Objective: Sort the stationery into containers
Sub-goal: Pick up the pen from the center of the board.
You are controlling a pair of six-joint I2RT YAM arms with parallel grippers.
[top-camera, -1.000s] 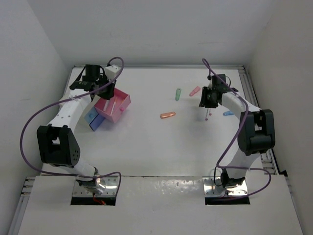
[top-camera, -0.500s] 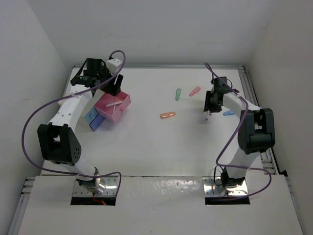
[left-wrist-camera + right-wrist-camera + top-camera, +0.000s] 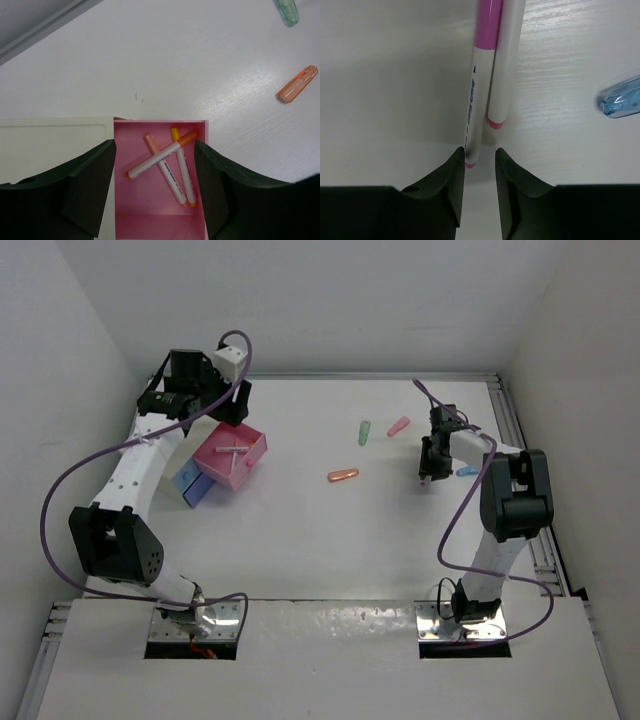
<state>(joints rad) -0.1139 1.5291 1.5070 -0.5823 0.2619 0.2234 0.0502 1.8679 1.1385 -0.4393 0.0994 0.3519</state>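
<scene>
Over the last second the left gripper (image 3: 154,150) had spread its fingers and drawn back from the small translucent pink plastic box (image 3: 145,205), while the right gripper (image 3: 480,155) had sunk closer to the table. Three thin white-barrelled pens with orange and pink ends (image 3: 170,177) lay loose in the pink box, one crossed over the other two. The left fingers stood wide apart above the box, holding nothing. A small translucent blue plastic box (image 3: 190,485) sat against the pink one on its near left side. Across the white table (image 3: 300,530), a thin white pen with a pink cap (image 3: 482,60) and a second thin white pen with a red end (image 3: 505,65) lay touching side by side. The right fingers stood a little apart, the pink-capped pen's end just at their mouth and not clamped. A stubby light-blue piece (image 3: 620,97) lay near these pens. Stubby green (image 3: 365,432), pink (image 3: 398,426) and orange (image 3: 343,476) pieces lay scattered between the two arms.
</scene>
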